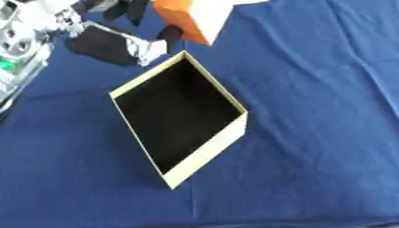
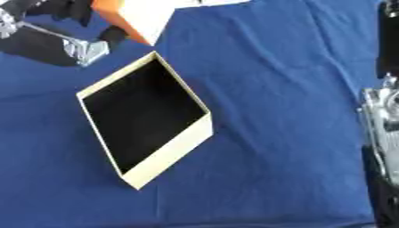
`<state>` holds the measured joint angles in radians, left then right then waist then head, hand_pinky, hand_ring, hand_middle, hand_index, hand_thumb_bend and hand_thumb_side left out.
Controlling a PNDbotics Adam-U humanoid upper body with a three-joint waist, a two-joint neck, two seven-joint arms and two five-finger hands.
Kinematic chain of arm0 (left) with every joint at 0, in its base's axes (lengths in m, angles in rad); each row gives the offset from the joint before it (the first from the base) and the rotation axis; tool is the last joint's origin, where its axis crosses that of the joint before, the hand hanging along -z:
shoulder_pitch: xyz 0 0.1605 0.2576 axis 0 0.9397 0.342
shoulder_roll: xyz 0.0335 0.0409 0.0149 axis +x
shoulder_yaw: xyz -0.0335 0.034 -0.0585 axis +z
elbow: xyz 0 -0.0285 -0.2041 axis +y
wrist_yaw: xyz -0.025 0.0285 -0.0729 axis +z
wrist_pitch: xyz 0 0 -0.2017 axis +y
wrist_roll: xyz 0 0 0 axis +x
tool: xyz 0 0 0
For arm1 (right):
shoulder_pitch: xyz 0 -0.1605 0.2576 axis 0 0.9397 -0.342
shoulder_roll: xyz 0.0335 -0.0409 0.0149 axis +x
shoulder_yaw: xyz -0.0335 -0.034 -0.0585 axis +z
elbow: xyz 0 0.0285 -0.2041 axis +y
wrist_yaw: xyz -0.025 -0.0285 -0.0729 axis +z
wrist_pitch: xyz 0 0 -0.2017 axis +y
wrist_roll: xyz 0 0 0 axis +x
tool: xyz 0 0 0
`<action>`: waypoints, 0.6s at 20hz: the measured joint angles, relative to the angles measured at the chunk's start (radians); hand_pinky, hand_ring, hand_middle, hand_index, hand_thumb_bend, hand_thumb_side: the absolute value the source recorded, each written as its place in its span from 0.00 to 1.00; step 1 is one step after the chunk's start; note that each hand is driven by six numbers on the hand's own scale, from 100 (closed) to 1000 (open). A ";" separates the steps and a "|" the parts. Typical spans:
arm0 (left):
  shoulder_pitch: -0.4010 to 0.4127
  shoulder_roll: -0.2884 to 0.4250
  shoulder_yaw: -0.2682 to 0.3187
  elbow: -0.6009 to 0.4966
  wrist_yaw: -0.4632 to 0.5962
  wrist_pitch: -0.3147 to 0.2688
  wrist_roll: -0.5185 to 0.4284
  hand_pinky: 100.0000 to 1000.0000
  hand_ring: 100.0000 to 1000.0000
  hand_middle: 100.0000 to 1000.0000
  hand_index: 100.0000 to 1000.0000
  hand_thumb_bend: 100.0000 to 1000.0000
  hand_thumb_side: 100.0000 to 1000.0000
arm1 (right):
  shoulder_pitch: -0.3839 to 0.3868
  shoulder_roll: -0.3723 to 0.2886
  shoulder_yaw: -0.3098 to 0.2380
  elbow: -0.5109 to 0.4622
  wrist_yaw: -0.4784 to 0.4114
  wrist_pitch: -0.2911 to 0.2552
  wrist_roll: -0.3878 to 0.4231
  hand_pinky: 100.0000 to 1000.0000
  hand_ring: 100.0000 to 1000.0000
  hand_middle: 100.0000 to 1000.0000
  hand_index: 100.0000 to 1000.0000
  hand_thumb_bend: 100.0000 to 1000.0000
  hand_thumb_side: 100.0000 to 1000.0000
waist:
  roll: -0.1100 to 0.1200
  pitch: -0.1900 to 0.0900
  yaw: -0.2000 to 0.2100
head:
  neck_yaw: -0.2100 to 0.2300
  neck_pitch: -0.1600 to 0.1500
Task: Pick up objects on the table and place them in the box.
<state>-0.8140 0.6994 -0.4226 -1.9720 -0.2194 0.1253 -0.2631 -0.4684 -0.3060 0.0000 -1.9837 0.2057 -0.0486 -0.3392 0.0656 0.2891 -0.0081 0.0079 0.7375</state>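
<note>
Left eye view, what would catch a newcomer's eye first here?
First the open cream box with its dark inside, sitting askew in the middle of the blue cloth. Next the orange and white block at the top edge, just beyond the box's far corner, with the robot's left hand curled around it. In the right eye view, the right arm shows along the right edge; its hand is partly visible.
</note>
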 measured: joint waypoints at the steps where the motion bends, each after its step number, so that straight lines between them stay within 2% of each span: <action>1: 0.013 -0.007 -0.003 -0.006 -0.016 -0.004 0.004 0.00 0.24 0.12 0.25 0.00 0.13 | 0.003 0.001 0.000 0.000 0.000 0.000 0.000 0.73 0.70 0.47 0.69 0.00 0.81 | 0.000 0.000 0.004 | 0.000 0.000; 7: 0.115 -0.059 -0.008 -0.012 -0.098 -0.016 0.020 0.00 0.24 0.12 0.25 0.00 0.14 | 0.004 0.002 0.000 0.000 0.000 0.001 -0.001 0.73 0.70 0.46 0.69 0.00 0.82 | -0.017 0.013 0.019 | -0.001 0.001; 12: 0.165 -0.073 -0.012 -0.013 -0.171 -0.031 0.022 0.00 0.24 0.12 0.25 0.00 0.13 | 0.004 0.002 0.000 0.000 -0.002 0.002 -0.001 0.73 0.70 0.46 0.69 0.00 0.82 | -0.024 0.022 0.021 | -0.001 0.001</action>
<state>-0.6494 0.6264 -0.4348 -1.9846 -0.3902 0.0943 -0.2408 -0.4646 -0.3043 -0.0002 -1.9837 0.2037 -0.0463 -0.3403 0.0412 0.3109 0.0130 0.0064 0.7382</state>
